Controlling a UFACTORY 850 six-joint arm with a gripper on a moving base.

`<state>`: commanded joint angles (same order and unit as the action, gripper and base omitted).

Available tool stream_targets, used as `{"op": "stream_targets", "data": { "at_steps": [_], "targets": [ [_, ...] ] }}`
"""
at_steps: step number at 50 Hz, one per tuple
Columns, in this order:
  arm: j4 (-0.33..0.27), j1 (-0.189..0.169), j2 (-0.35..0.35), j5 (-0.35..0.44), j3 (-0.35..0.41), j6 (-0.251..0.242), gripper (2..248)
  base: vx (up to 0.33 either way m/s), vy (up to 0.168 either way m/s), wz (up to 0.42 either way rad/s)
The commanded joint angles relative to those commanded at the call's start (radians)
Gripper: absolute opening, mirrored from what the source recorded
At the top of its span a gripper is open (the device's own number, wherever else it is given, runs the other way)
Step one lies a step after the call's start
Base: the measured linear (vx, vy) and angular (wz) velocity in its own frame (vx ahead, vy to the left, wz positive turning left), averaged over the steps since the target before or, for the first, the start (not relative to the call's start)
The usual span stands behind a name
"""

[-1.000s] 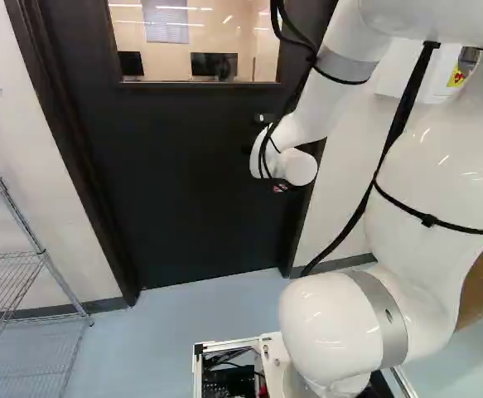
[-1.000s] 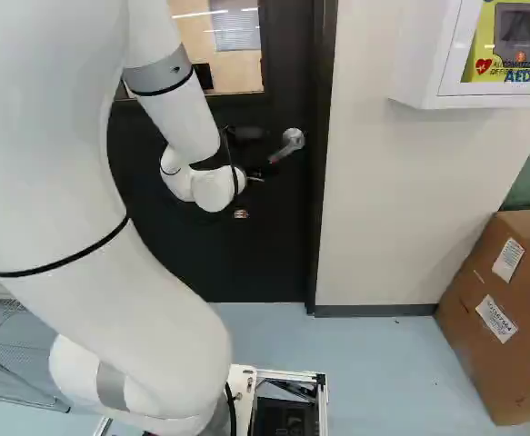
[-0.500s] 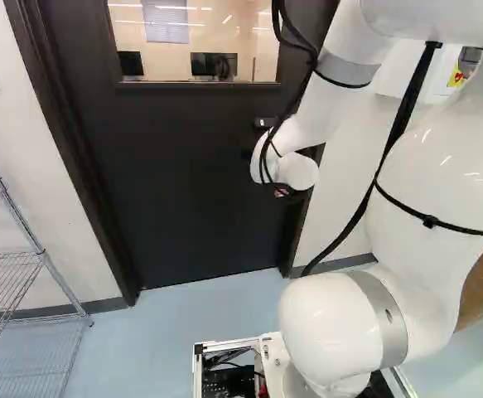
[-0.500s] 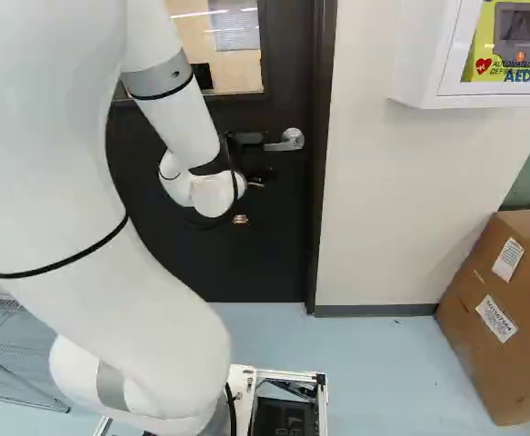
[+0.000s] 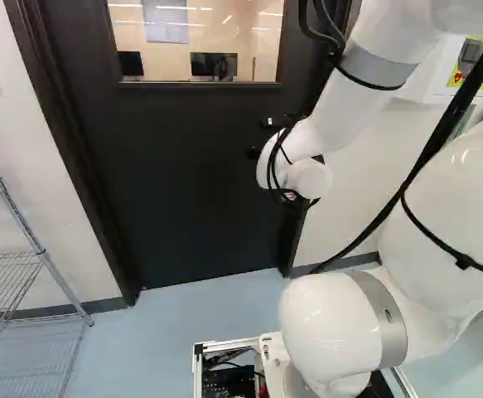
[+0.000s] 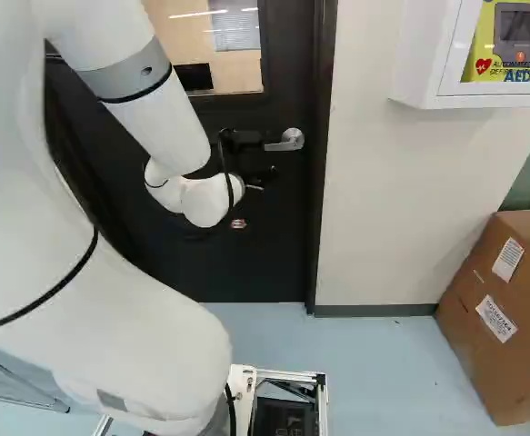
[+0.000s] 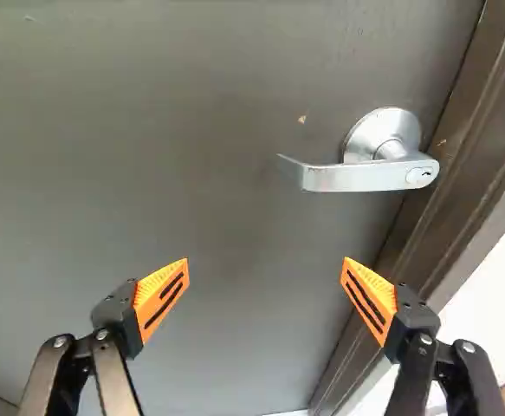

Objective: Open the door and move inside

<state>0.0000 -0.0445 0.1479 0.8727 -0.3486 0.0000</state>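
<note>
Mostly hidden behind the white wrist, the gripper shows only dark parts close to the door in the right base view. In the wrist view the gripper stands wide open, with nothing between its orange pads. Ahead of it, apart from both fingers, is the silver lever handle, lying about level; the handle also shows just beyond the gripper in the right base view. The dark door, with a window in its upper part, appears flush in its frame.
A wire shelf stands left of the door. Right of the door frame are a white wall cabinet and a cardboard box on the floor. Black cables hang along the arm.
A second ago the lever was tilted down; it came level by half a second ago and remains so. The arm has bent and drawn back somewhat from the door. The base has not moved.
</note>
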Motion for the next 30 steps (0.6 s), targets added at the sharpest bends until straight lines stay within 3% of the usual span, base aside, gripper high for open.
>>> {"op": "stream_targets", "data": {
  "at_steps": [30],
  "targets": [
    [0.000,-0.001,0.071,0.000,-0.007,0.000,247,0.000,0.000,0.000]
  ]
}}
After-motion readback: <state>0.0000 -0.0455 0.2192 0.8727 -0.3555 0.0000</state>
